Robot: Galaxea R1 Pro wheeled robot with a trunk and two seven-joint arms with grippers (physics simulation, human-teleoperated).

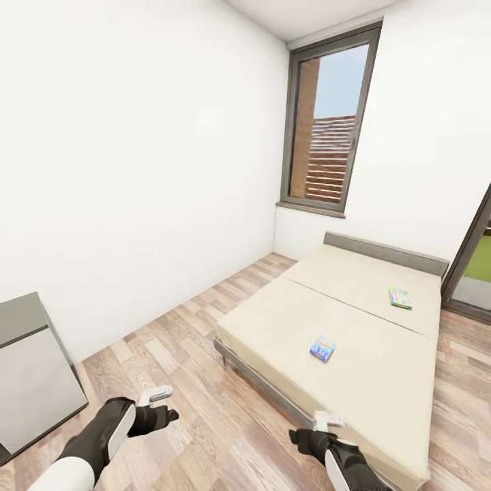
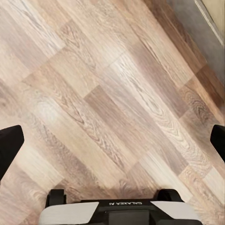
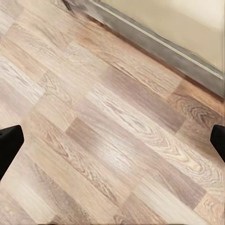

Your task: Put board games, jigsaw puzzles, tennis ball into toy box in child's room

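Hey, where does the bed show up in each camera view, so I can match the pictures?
Head view: the bed takes the right half, its foot end nearest the robot.
Left wrist view: its grey frame crosses the top right corner.
Right wrist view: frame and beige mattress run across the top right.
Shared landmark: the wood-plank floor.

A home bedroom is shown. A low bed (image 1: 341, 327), wood-plank floor (image 1: 191, 382), white walls and a tall window (image 1: 331, 123) are seen.

You've got two board games on one bed (image 1: 354, 314): one small blue board game (image 1: 322, 348), one green-edged board game (image 1: 400, 298). One window (image 1: 329, 123), one grey cabinet (image 1: 31, 372), your two grippers.
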